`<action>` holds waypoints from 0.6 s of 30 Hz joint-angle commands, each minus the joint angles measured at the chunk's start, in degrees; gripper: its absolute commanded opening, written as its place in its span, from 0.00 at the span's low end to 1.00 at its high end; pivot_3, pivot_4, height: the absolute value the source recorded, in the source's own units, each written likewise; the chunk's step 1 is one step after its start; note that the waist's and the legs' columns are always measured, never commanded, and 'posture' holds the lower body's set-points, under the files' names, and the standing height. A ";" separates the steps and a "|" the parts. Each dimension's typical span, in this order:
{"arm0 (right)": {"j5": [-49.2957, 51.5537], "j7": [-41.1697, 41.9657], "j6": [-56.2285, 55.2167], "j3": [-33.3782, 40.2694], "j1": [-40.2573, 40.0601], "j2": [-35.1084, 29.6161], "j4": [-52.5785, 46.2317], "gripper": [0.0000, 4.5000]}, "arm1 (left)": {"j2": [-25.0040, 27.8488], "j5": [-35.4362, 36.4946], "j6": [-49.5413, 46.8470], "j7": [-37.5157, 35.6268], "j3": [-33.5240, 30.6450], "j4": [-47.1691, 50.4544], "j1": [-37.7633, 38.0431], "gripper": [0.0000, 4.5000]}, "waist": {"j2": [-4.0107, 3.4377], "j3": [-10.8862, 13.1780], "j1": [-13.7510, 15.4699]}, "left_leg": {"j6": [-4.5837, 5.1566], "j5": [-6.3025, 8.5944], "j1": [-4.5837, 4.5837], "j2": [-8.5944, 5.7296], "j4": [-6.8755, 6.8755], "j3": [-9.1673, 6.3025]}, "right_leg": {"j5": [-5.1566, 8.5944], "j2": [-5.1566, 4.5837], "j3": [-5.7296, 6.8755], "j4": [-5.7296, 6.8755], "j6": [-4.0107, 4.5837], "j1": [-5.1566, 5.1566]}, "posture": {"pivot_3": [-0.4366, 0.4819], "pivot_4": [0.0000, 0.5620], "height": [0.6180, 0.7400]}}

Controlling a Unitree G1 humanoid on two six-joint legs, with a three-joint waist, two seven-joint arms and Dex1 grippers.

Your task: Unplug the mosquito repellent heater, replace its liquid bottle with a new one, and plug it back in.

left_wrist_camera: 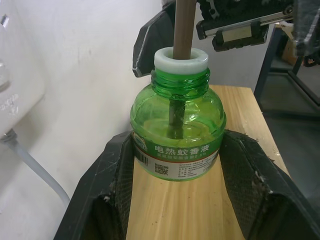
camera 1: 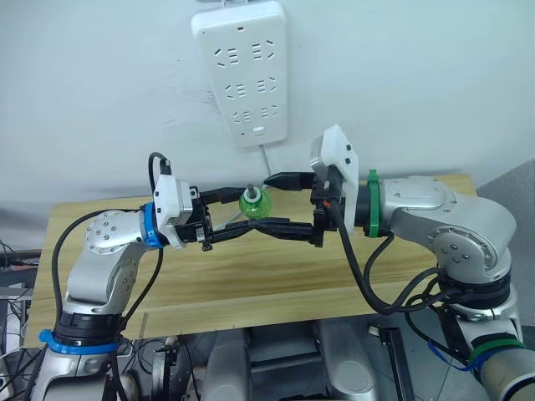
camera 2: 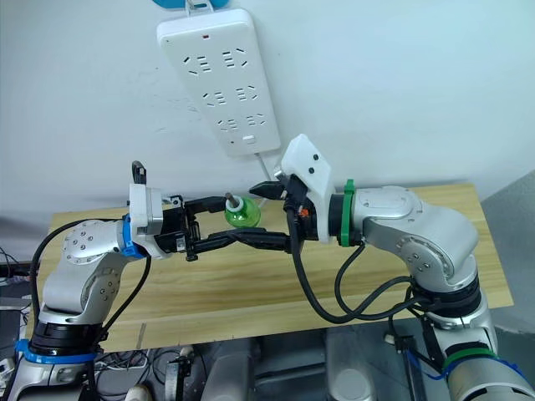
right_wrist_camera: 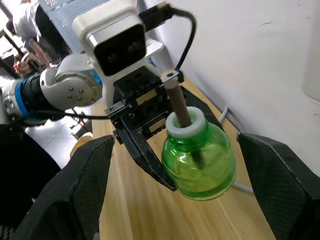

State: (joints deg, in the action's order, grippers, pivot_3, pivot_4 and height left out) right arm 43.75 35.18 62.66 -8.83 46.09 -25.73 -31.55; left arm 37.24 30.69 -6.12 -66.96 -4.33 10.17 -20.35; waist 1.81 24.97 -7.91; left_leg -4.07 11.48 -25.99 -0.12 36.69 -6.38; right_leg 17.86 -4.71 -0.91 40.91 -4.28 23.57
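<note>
The liquid bottle (camera 1: 253, 203), translucent green with a white collar, a brown wick and no cap, hangs above the wooden table (camera 1: 251, 276). My left gripper (left_wrist_camera: 177, 150) is shut on its round body, one black finger pressing each side. My right gripper (right_wrist_camera: 176, 137) faces it from the other side and stands open, its two fingers spread wide around the bottle without touching it. In the right eye view the same bottle (camera 2: 242, 211) sits between the two arms just below the power strip. The heater and the new one are out of view.
A long white power strip (camera 1: 242, 71) hangs tilted on the white wall behind the table, its sockets bare, with a cable (camera 1: 266, 159) running down from its lower end. The grey floor drops away past the table's right end (camera 1: 468, 184).
</note>
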 commanded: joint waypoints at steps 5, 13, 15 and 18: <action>-0.49 -0.36 -1.52 -0.57 1.80 0.58 -0.97 0.91 | -0.02 0.83 -0.22 0.12 -0.69 0.21 -0.74 0.49 | 0.00 0.00 -0.02 | 0.00 0.00 0.00 0.01 0.00 0.00 | 0.00 0.00 0.00 0.00 0.00 0.00 | 0.26 0.67 0.92; -1.36 -3.41 -1.96 -0.23 1.01 2.34 -0.95 0.91 | -0.33 1.15 -0.41 0.69 -0.96 0.91 0.09 0.49 | 0.00 0.00 -0.02 | 0.00 0.00 -0.01 0.01 0.00 0.00 | 0.00 0.00 -0.01 0.00 0.00 0.01 | 0.25 0.68 0.92; -1.48 -3.44 -1.99 -0.31 1.20 2.59 -0.83 0.91 | -0.31 1.17 -0.44 0.68 -0.94 0.87 0.00 0.49 | 0.00 0.00 0.00 | 0.00 0.00 -0.01 0.01 0.00 0.00 | 0.00 0.00 0.00 0.01 0.00 0.01 | 0.26 0.68 0.92; -1.75 -3.15 -2.11 -0.51 1.31 2.67 -0.65 0.91 | -0.31 1.21 -0.47 0.70 -0.97 0.83 -0.15 0.49 | 0.00 0.00 0.01 | 0.00 0.00 -0.01 0.00 0.00 0.00 | 0.00 0.00 -0.01 0.00 0.00 0.01 | 0.26 0.68 0.92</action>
State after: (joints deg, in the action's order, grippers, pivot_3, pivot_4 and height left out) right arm 41.69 31.96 61.75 -9.76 46.87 -23.44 -31.09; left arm 36.74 30.99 -7.05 -65.91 -4.40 9.14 -20.85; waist 1.82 24.97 -7.90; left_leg -4.07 11.48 -26.00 -0.12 36.69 -6.38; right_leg 17.86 -4.71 -0.91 40.92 -4.28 23.58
